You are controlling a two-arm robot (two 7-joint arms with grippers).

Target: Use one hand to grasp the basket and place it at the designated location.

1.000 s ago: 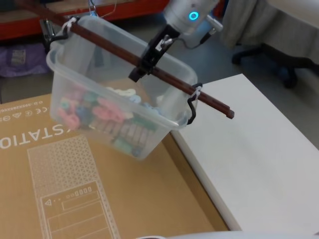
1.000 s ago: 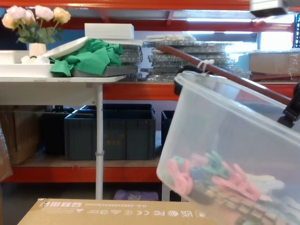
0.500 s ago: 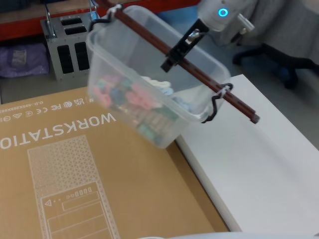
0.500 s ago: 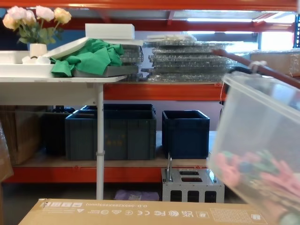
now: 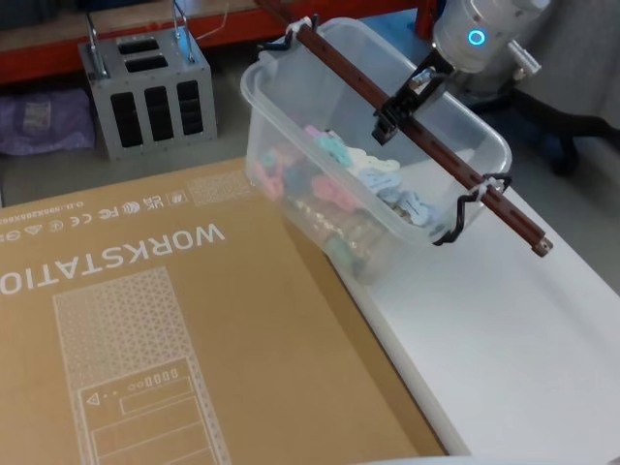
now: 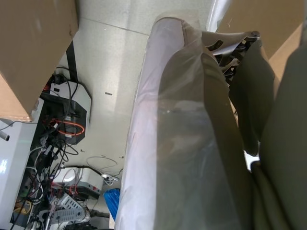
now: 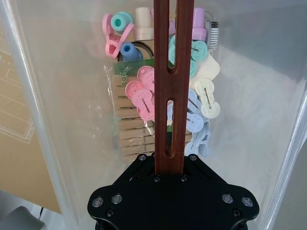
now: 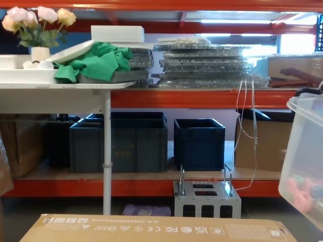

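Observation:
The basket [image 5: 363, 179] is a translucent white tub holding coloured clothes pegs [image 7: 144, 96]. It hangs tilted in the air over the seam between the cardboard box and the white table. A dark reddish-brown slotted handle [image 5: 436, 145] runs across its top, with a white zip tie near each end. My right gripper [image 5: 389, 116], the hand, is shut on the middle of that handle from above. The right wrist view looks down the handle [image 7: 170, 86] into the tub, with the gripper [image 7: 170, 160] clamped around the bar. In the chest view the basket [image 8: 305, 161] shows at the right edge.
A large cardboard box [image 5: 145, 320] lies flat in front of me, with a white table [image 5: 504, 329] to its right. A grey metal box with steel handles [image 5: 145, 92] stands on the floor behind. Dark blue and grey crates [image 8: 118, 141] sit on the lower shelf of the shelving.
My right gripper has carried the basket to the right, from above the cardboard box to over the white table's edge. The grey metal box behind it is now uncovered.

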